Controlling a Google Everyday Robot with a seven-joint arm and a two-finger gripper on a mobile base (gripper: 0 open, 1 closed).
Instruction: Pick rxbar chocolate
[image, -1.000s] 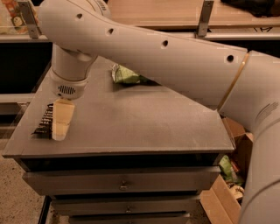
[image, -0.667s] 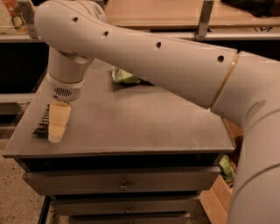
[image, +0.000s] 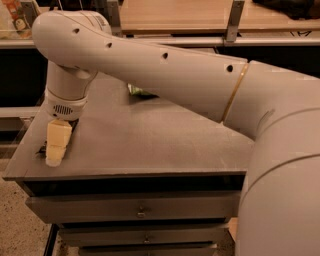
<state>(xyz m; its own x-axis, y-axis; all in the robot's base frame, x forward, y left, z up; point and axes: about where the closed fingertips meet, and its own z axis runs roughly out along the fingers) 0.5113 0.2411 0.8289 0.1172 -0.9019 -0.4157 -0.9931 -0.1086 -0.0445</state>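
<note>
near table (image: 150, 145) edge, claw (image: 53, 158) over rxbar chocolate (image: 40, 148)

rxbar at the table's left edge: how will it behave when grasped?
Only a dark sliver of the thin flat black rxbar wrapper shows beside the cream gripper, low over it at the grey table's left edge. Lying so flat, it probably offers little to pinch and may slide. That near the edge, a push could knock it off.
</note>
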